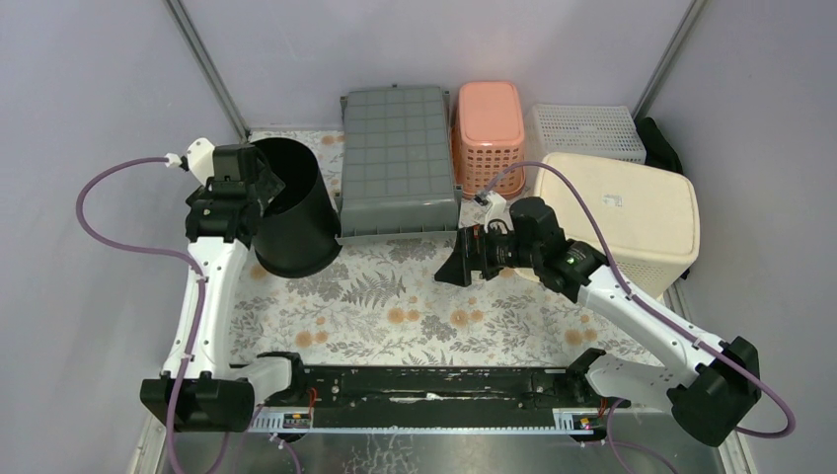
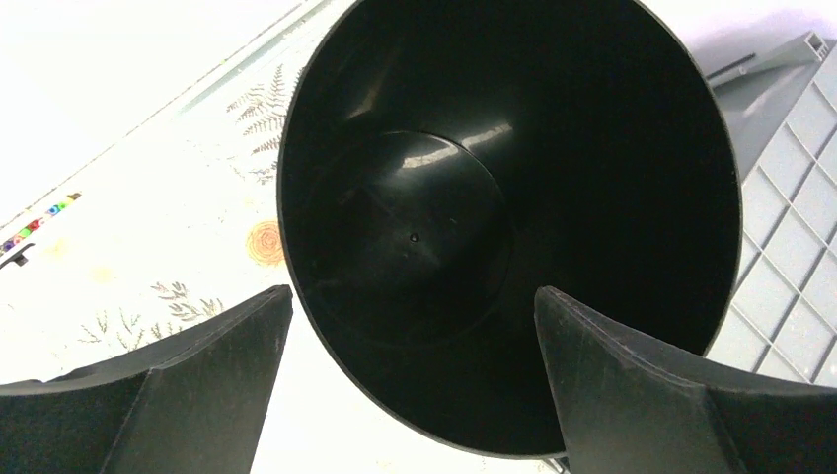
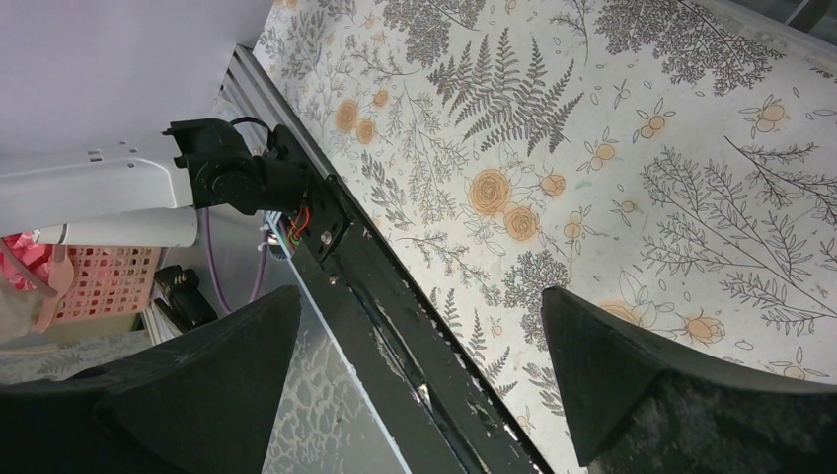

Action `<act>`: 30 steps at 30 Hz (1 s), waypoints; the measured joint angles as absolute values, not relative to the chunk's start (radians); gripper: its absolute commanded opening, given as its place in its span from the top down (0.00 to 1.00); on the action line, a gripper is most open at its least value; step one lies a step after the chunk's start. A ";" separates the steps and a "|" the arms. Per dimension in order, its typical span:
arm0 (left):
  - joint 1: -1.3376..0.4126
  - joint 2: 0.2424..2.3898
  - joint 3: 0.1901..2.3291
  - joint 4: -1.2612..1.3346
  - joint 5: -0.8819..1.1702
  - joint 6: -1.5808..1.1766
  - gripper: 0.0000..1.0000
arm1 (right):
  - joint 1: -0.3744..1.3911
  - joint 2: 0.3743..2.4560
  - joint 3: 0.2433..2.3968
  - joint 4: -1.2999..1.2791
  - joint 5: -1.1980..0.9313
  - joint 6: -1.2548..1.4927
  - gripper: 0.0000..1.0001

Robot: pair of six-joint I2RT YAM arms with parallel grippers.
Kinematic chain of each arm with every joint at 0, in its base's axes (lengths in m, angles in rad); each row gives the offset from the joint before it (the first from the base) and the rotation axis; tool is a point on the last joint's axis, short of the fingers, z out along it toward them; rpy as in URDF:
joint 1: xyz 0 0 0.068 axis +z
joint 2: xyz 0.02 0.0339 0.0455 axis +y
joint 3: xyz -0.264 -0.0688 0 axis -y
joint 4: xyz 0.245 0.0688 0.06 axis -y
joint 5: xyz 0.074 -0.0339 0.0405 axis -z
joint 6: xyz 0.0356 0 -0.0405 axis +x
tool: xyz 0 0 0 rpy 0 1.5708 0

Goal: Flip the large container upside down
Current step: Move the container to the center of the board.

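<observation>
Left pincer (image 2: 413,296) hangs spread wide at the bucket (image 1: 296,232) rim, gripping nothing, apparently lined up to grasp and tip it.

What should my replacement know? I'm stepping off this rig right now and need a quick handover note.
Left claw: open, poised at the mouth of the black bucket, gripping nothing.
Right claw: open and empty, above the floral table cover.
Bucket: at the back left of the table, beside the grey crate. Its mouth is open toward the left wrist camera and its inside is empty.
Done: the left arm has reached the bucket, but nothing has been flipped yet.
Left to do: close on the rim, turn the bucket over and set it mouth down. I'm assuming the bucket is the container meant.
</observation>
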State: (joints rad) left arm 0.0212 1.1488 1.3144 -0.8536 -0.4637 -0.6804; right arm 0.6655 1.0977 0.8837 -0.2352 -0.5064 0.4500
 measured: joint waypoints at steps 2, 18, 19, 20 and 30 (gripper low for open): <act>0.027 1.149 1.318 -0.855 -0.476 -0.689 0.00 | 0.665 1.095 0.883 -0.235 -0.508 0.450 0.00; 0.179 1.205 1.235 -0.882 -0.467 -0.739 0.09 | 0.665 1.096 0.879 -0.236 -0.509 0.453 0.00; 0.184 1.205 1.224 -0.882 -0.461 -0.740 0.15 | 0.665 1.097 0.878 -0.236 -0.510 0.453 0.00; 0.189 1.205 1.213 -0.881 -0.456 -0.742 0.23 | 0.665 1.098 0.878 -0.236 -0.510 0.453 0.00; 0.205 1.189 1.192 -0.854 -0.447 -0.743 0.94 | 0.665 1.114 0.874 -0.236 -0.516 0.453 0.00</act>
